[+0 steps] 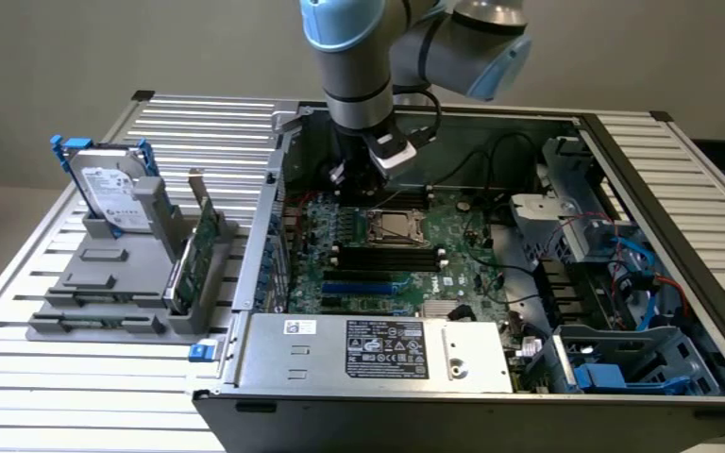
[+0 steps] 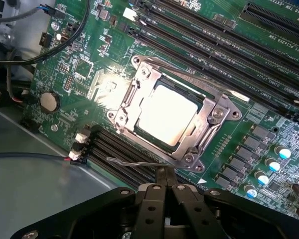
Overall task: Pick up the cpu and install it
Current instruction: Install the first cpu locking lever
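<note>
1. The gripper point(image 2: 165, 174) has its two black fingers pressed together, with nothing held between them.
2. The cpu point(image 2: 168, 115) lies flat inside the metal-framed socket point(image 2: 217, 112) on the green motherboard point(image 2: 269, 144). Its silver top glares under the light.
3. A thin wire lever point(image 2: 132, 162) runs along the near edge of the socket. The fingertips sit partway along it, but I cannot tell if they touch it.
4. In the exterior view, the arm reaches down into the open computer case point(image 1: 665, 189). The gripper point(image 1: 360, 193) sits low over the board, just behind the socket point(image 1: 396, 226).
5. A hard drive point(image 1: 110, 193) stands upright in a grey holder on the slatted table point(image 1: 35, 377), on the exterior view's left, well apart from the case.
</note>
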Action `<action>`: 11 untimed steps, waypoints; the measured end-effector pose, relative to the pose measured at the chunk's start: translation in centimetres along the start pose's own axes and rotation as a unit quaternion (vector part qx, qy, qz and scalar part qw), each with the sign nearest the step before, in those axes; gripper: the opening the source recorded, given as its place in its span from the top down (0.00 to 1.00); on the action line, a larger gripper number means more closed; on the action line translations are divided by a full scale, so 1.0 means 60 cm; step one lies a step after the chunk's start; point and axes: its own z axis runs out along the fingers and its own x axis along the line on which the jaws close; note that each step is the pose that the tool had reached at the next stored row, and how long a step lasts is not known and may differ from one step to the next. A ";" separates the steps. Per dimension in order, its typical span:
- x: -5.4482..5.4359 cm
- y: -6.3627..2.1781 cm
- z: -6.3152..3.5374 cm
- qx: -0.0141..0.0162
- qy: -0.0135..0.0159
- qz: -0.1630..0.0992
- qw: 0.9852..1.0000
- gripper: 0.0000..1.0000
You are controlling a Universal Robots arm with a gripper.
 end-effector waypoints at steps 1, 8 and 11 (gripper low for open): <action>0.000 0.000 0.000 0.000 0.000 0.000 1.000 0.89; 0.000 0.001 0.004 -0.002 0.001 -0.004 1.000 0.89; 0.001 0.002 0.006 -0.002 0.001 -0.007 1.000 0.89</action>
